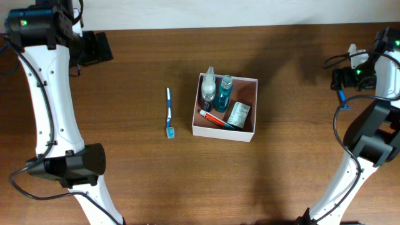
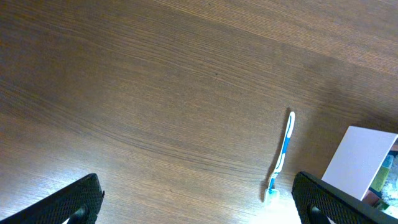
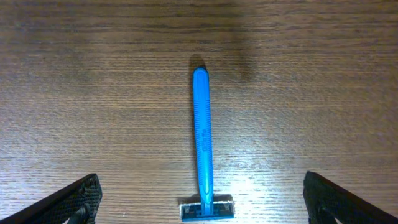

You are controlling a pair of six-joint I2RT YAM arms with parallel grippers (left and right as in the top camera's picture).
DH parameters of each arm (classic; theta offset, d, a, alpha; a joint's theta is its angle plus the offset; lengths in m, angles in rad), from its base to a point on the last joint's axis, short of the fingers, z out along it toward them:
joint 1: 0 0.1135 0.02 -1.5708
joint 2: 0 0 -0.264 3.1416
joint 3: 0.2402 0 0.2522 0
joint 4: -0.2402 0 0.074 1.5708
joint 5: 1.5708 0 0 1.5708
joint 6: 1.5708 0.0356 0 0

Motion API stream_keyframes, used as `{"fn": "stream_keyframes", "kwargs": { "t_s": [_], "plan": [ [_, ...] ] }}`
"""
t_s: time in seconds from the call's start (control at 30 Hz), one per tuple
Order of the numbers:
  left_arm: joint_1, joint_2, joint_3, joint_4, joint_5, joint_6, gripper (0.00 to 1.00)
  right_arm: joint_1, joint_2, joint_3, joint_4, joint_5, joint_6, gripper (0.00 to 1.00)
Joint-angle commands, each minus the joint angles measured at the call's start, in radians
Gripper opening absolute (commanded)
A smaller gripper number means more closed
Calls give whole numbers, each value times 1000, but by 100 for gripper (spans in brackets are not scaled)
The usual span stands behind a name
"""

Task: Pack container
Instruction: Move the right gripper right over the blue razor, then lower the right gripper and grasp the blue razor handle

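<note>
The container (image 1: 220, 132), a square, shallow white-walled box with a reddish-brown inside, sits mid-table, partly filled with toiletries (image 1: 217, 95). Both arms' jaws gape empty: the right gripper (image 3: 200, 203) hangs over a blue plastic razor (image 3: 201, 143), and the left gripper (image 2: 199, 204) faces a blue-and-white toothbrush (image 2: 283, 155) beside the box. Next, probably, comes a descent to pinch the razor's handle.

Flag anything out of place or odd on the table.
Two items lie loose outside the container: the toothbrush to its left, and the blue razor beneath the right wrist camera. Nothing looks spilled or damaged.
</note>
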Motion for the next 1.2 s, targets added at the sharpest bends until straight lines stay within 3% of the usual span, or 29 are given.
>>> {"fn": "stream_keyframes", "kwargs": {
  "t_s": [0.0, 0.67, 0.83, 1.03, 1.17],
  "plan": [
    [2, -20, -1, 0, 3, 16, 99, -3, 31, -31, 8, -30, -22, 99],
    [2, -20, -1, 0, 3, 16, 99, -5, 32, -156, 82, 13, -45, 97],
    [2, -20, -1, 0, 3, 16, 100, -5, 32, -156, 84, 23, -45, 88],
    [2, -21, -1, 0, 3, 16, 99, -5, 32, -156, 86, 23, -44, 62],
    [2, -20, -1, 0, 3, 16, 99, -5, 32, -155, 91, 32, -25, 56]
  ]
}}
